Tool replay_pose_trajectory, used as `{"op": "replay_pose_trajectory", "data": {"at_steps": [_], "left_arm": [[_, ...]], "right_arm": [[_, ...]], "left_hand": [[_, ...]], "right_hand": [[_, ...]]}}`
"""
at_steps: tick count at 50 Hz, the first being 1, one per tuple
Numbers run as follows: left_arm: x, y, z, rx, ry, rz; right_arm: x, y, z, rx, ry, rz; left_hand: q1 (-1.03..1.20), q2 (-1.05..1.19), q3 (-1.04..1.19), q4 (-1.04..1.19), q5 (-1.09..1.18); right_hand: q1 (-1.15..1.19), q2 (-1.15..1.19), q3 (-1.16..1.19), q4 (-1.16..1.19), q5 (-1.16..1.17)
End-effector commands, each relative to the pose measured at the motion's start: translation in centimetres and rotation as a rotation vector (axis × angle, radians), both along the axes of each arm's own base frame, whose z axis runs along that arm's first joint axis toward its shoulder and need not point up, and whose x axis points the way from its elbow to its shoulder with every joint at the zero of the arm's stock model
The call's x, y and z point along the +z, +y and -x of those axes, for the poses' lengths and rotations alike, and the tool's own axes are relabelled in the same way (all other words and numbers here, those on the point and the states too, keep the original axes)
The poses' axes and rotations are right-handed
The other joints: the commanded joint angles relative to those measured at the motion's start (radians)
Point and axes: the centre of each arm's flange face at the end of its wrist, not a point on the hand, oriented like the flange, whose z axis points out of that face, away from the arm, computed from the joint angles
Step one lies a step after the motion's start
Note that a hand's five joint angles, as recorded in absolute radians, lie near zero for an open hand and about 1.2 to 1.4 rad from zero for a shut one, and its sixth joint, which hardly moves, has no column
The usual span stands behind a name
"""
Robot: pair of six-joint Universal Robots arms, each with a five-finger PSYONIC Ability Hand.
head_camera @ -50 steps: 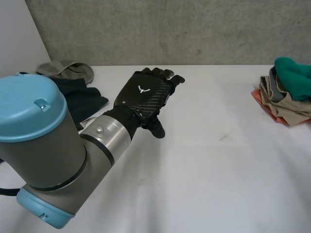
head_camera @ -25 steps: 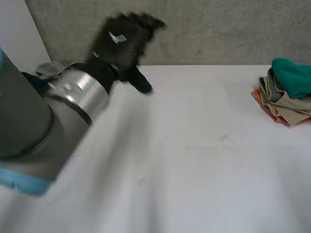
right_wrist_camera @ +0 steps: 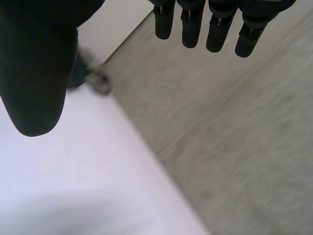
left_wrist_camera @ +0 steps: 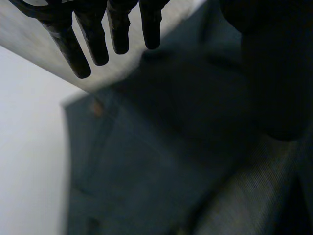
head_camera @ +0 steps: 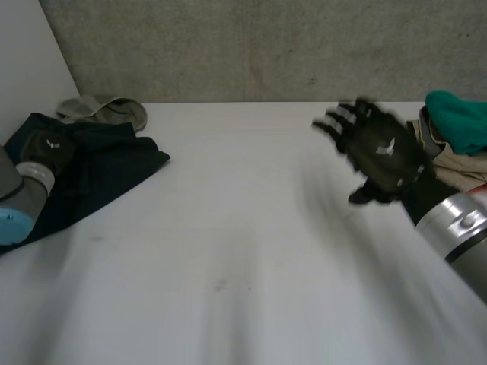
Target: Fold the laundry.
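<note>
A dark blue garment (head_camera: 99, 171) lies crumpled at the table's left side, with a grey-green one (head_camera: 106, 112) behind it. My left hand (head_camera: 47, 150) hovers over the dark garment's left part; in the left wrist view its fingers (left_wrist_camera: 93, 34) are straight above the dark cloth (left_wrist_camera: 161, 161), holding nothing. My right hand (head_camera: 380, 152) is in the air over the right half of the table, fingers spread and open. In the right wrist view its fingers (right_wrist_camera: 200, 24) point toward the grey wall, the thumb (right_wrist_camera: 36, 73) apart from them.
A pile of clothes (head_camera: 449, 148) sits at the right edge, a teal piece on top of beige and orange ones. The white table (head_camera: 243, 251) stretches between the two piles. A grey wall (head_camera: 266, 46) runs behind the table.
My left arm has swung from the table's middle down to the left, ending over the dark garment. My right hand has come into view at the right.
</note>
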Motion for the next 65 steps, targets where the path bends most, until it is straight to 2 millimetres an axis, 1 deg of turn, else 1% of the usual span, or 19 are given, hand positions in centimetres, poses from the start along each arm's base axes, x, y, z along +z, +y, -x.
{"op": "replay_pose_trajectory", "data": {"at_steps": [1,3,7,12,16,17,20,21,24,28,29,32,33,37,42,50,53,58,65], "left_arm": [[-3.2,-1.9,-1.9,0.049,0.003,-0.026],[-2.8,-2.1,-2.2,0.09,-0.007,-0.012],[-0.8,-1.9,-1.2,0.129,-0.007,0.048],[4.3,0.7,3.3,0.047,0.064,0.151],[8.9,4.2,7.6,-0.051,0.239,0.208],[10.6,6.3,10.0,-0.116,0.321,0.217],[12.8,9.6,13.4,-0.224,0.432,0.224],[13.5,11.7,15.4,-0.289,0.492,0.205],[12.9,15.0,18.1,-0.376,0.539,0.133],[10.1,21.1,23.4,-0.551,0.573,-0.02],[8.7,23.7,25.4,-0.621,0.575,-0.085],[7.5,26.9,27.3,-0.705,0.587,-0.145],[7.3,27.8,27.9,-0.733,0.594,-0.159],[7.7,27.4,27.7,-0.709,0.591,-0.138],[10.0,26.9,26.4,-0.66,0.604,-0.078],[12.7,23.5,19.3,-0.48,0.54,0.031],[11.9,23.1,18.4,-0.45,0.493,0.022],[8.4,22.2,16.8,-0.397,0.314,-0.036],[4.2,22.0,16.2,-0.405,0.105,-0.133]], "right_arm": [[-3.6,0.6,0.5,-0.05,0.157,-0.09],[-3.7,0.7,0.5,-0.052,0.166,-0.092],[-3.8,0.8,0.6,-0.061,0.169,-0.095],[-2.9,0.8,0.8,-0.076,0.157,-0.068],[-1.9,0.1,1.8,-0.132,0.143,-0.041],[-1.7,-0.2,2.2,-0.158,0.142,-0.035],[-1.4,-0.5,2.6,-0.194,0.135,-0.031],[-1.1,-0.6,2.8,-0.216,0.125,-0.026],[-0.9,-0.9,3.0,-0.243,0.111,-0.03],[-0.9,-1.1,3.3,-0.28,0.101,-0.039],[-1.0,-1.1,3.4,-0.288,0.099,-0.046],[-1.1,-1.2,3.6,-0.302,0.094,-0.057],[-1.1,-1.2,3.6,-0.305,0.093,-0.06],[-1.3,-1.2,3.7,-0.309,0.095,-0.07],[-1.3,-1.2,3.6,-0.3,0.094,-0.072],[-1.4,-0.1,3.3,-0.276,0.123,-0.152],[-1.5,0.7,3.1,-0.261,0.143,-0.231],[-2.5,3.3,2.3,-0.205,0.188,-0.416],[-4.6,4.1,0.7,-0.148,0.199,-0.422]], "left_hand": [[0.705,0.699,0.697,0.701,0.695],[1.172,1.166,1.163,1.168,1.162],[1.173,1.168,1.165,1.17,1.163],[1.173,1.168,1.165,1.17,1.163],[1.173,1.168,1.165,1.17,1.163],[1.173,1.168,1.165,1.17,1.163],[1.173,1.168,1.165,1.17,1.163],[1.173,1.168,1.165,1.17,1.163],[1.173,1.168,1.165,1.17,1.163],[1.173,1.168,1.165,1.17,1.163],[1.173,1.168,1.165,1.17,1.163],[1.162,1.156,1.154,1.158,1.152],[0.595,0.589,0.587,0.591,0.585],[-0.026,-0.031,-0.034,-0.029,-0.036],[-0.021,-0.027,-0.03,-0.025,-0.031],[0.008,0.002,0.0,0.004,-0.002],[0.014,0.008,0.006,0.01,0.004],[0.008,0.002,0.0,0.004,-0.002],[0.008,0.002,0.0,0.004,-0.002]], "right_hand": [[-0.058,-0.037,-0.042,-0.039,-0.043],[-0.058,-0.037,-0.042,-0.039,-0.043],[-0.058,-0.037,-0.042,-0.039,-0.043],[-0.058,-0.037,-0.042,-0.039,-0.043],[-0.058,-0.037,-0.042,-0.039,-0.043],[-0.058,-0.037,-0.042,-0.039,-0.043],[-0.058,-0.037,-0.042,-0.039,-0.043],[-0.058,-0.037,-0.042,-0.039,-0.043],[-0.058,-0.037,-0.042,-0.039,-0.043],[-0.058,-0.037,-0.042,-0.039,-0.043],[-0.058,-0.037,-0.042,-0.039,-0.043],[-0.058,-0.037,-0.042,-0.039,-0.043],[-0.058,-0.037,-0.042,-0.039,-0.043],[-0.058,-0.037,-0.042,-0.039,-0.043],[-0.058,-0.037,-0.042,-0.039,-0.043],[-0.058,-0.037,-0.042,-0.039,-0.043],[-0.058,-0.037,-0.042,-0.039,-0.043],[-0.058,-0.037,-0.042,-0.039,-0.043],[-0.058,-0.037,-0.042,-0.039,-0.043]]}}
